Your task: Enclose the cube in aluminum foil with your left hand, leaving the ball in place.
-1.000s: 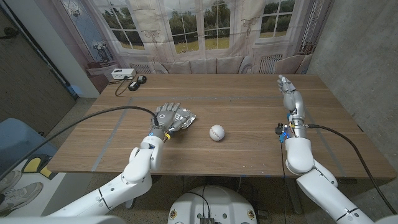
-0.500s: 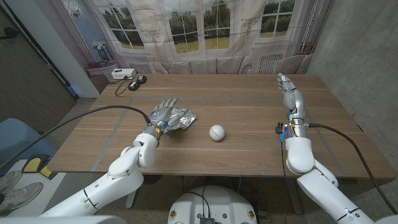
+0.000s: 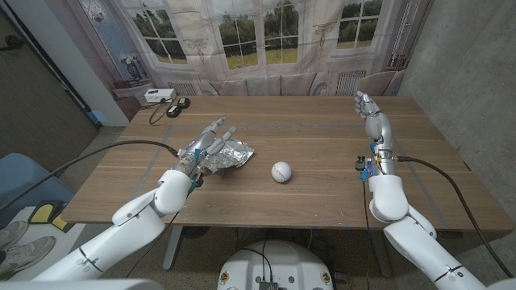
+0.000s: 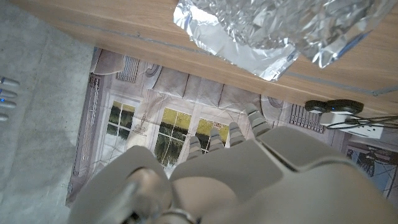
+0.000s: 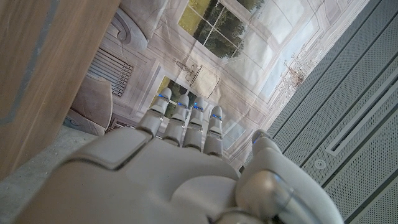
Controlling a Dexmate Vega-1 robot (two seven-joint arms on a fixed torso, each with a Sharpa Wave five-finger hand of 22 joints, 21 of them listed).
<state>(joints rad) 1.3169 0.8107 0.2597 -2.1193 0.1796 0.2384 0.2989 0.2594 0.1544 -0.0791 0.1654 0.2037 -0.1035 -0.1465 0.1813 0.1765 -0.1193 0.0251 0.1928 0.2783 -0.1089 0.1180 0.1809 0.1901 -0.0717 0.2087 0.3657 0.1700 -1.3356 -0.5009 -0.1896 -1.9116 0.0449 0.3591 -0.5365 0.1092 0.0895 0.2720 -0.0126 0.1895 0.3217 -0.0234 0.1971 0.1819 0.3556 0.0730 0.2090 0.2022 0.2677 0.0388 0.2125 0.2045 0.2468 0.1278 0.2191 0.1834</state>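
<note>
A crumpled bundle of aluminum foil (image 3: 228, 154) lies on the wooden table (image 3: 306, 137), left of centre; the cube is hidden inside it. The foil (image 4: 280, 28) also fills part of the left wrist view. My left hand (image 3: 203, 144) hovers just left of the foil, lifted off it, fingers spread and holding nothing. A white ball (image 3: 280, 171) sits on the table to the right of the foil, apart from it. My right hand (image 3: 372, 112) is held about level, pointing forward, at the far right of the table, fingers extended, holding nothing.
A white box (image 3: 157, 95) and a black device (image 3: 177, 106) with a cable lie at the table's far left corner. A concrete wall runs along the right side.
My left hand has lifted off the foil and tilted up, fingers spreading. The foil bundle stays where it was. The ball has not moved.
</note>
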